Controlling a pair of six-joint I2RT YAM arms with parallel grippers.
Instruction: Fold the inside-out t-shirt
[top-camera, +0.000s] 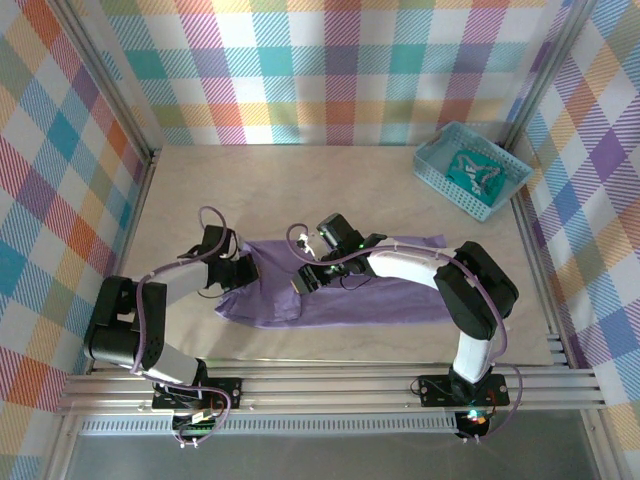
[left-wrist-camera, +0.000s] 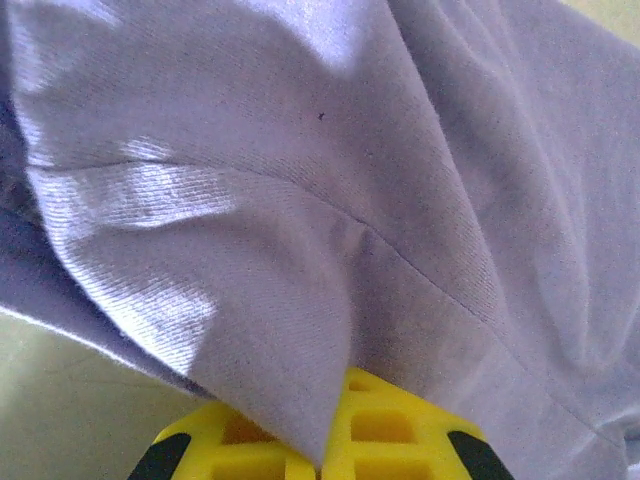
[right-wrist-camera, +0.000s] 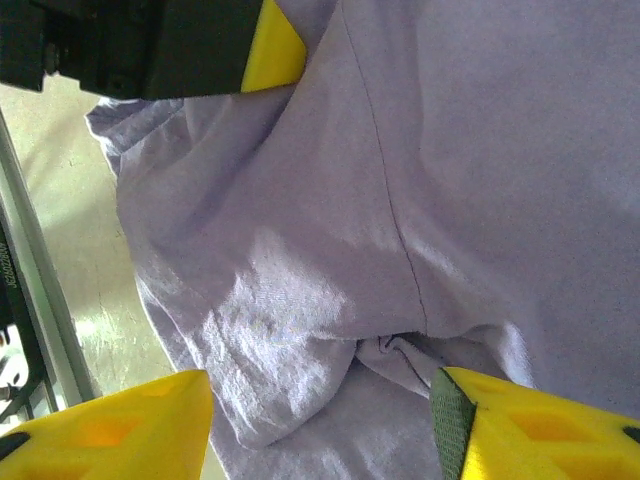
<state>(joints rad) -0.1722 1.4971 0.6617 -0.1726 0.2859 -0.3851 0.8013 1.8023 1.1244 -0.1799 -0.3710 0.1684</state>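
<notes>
T-shirt (top-camera: 380, 300): lavender, lying on the near half of the table (top-camera: 300, 190), stretched out as a long flat band from left of centre toward the right.
T-shirt, condition: the right stretch is fairly smooth. The left end is bunched into rumpled folds. A stitched seam line runs across the cloth in both wrist views (left-wrist-camera: 420, 280) (right-wrist-camera: 390, 180).
Left gripper (top-camera: 245, 272): at the rumpled left end of the t-shirt, reaching in from the left. In its wrist view the yellow fingers (left-wrist-camera: 380, 430) are pressed together, with a fold of the cloth coming down into the line where they meet. It is pinching the t-shirt, and cloth drapes over the gripper (left-wrist-camera: 330, 445).
Right gripper (top-camera: 305, 280): over the t-shirt just right of the left gripper, arm bent in from the right side. In its wrist view the two yellow fingers (right-wrist-camera: 110, 425) are spread wide, with a small bunched pucker of cloth lying on the gap between them (right-wrist-camera: 320, 420). Nothing is clamped.
Grippers, relation: close together above the same end of the t-shirt. The left gripper's dark body and yellow tip show at the top of the right wrist view (right-wrist-camera: 270, 45).
Basket (top-camera: 472, 168): light blue, at the far right corner of the table, well apart from the t-shirt.
Basket contents: teal garment (top-camera: 475, 175) with white markings, inside.
Walls (top-camera: 330, 60): pastel plaid on three sides.
</notes>
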